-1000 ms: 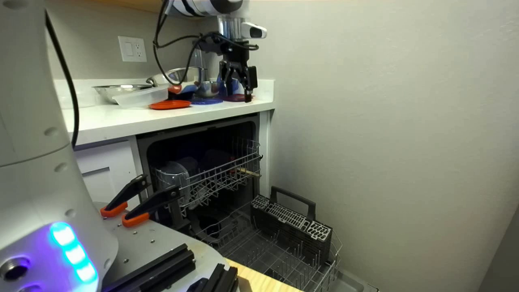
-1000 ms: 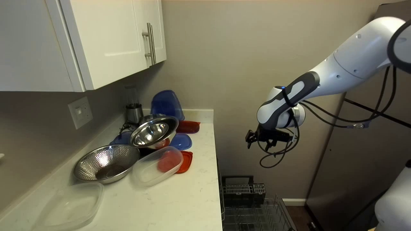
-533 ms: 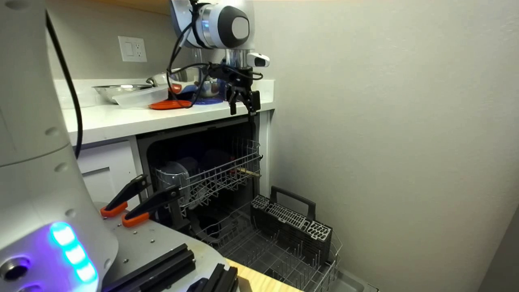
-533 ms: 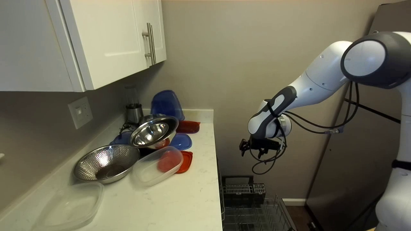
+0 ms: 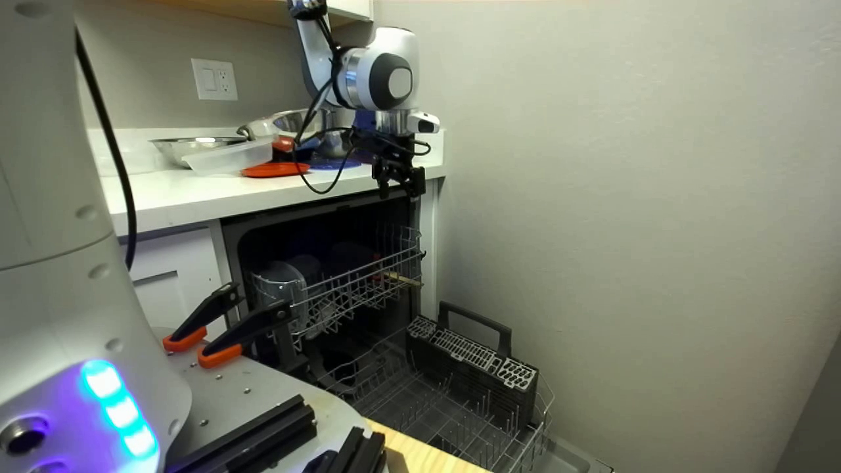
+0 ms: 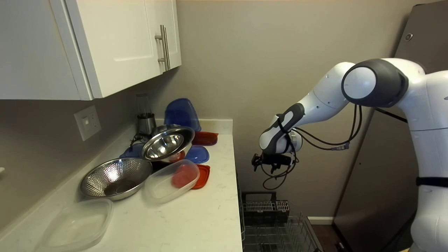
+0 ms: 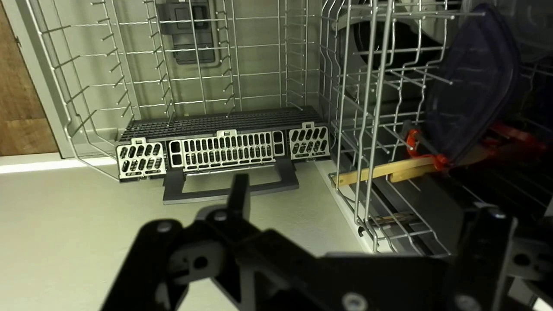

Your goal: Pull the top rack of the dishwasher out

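The top rack (image 5: 358, 272) is a grey wire basket at the mouth of the dishwasher (image 5: 232, 246), its front rail around the opening. It holds clear containers and a wooden-handled item. In the wrist view the top rack (image 7: 376, 108) runs down the right side. In the other exterior picture it is mostly hidden by the counter. My gripper (image 5: 399, 189) is black, points down and is open and empty, near the counter's front edge, above the rack's right end and apart from it. It also shows in an exterior view (image 6: 264, 168) and at the bottom of the wrist view (image 7: 365, 198).
A lower rack (image 5: 420, 401) stands pulled out, with a dark cutlery basket (image 5: 470, 368) whose handle sticks up. The white countertop (image 6: 210, 217) holds bowls and lids. A wall (image 5: 591, 197) stands right of the dishwasher. Orange-tipped clamps (image 5: 220, 355) sit by the robot base.
My gripper has come down from above the counter to its front edge, moving slightly right in one picture and left in another. The top rack has not moved. The fingers stay apart.
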Action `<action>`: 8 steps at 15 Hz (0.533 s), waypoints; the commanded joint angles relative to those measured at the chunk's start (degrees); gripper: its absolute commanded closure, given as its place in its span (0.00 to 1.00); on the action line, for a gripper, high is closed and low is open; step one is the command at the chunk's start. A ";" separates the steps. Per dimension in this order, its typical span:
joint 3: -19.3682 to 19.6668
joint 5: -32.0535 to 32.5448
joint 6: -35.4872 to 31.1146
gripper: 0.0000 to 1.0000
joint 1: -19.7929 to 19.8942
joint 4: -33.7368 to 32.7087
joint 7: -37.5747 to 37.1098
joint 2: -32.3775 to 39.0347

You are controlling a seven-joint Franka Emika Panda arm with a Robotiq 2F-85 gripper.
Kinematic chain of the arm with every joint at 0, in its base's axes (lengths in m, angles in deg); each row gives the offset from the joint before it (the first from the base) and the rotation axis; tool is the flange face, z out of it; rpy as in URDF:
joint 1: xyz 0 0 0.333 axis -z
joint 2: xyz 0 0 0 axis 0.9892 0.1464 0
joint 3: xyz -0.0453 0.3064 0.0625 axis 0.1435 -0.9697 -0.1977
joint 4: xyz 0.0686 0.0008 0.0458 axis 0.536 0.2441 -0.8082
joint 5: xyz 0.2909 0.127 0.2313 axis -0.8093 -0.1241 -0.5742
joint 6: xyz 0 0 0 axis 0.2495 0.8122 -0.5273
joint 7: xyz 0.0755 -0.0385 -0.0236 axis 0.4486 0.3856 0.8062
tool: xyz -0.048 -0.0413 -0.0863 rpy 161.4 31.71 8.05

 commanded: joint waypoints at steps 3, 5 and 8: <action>2.13 -0.15 -3.43 0.00 -1.78 -3.76 0.26 5.01; 3.63 0.91 -1.21 0.00 -2.93 -4.24 0.06 5.34; 2.82 -0.53 -1.44 0.00 -2.26 -4.27 0.50 5.46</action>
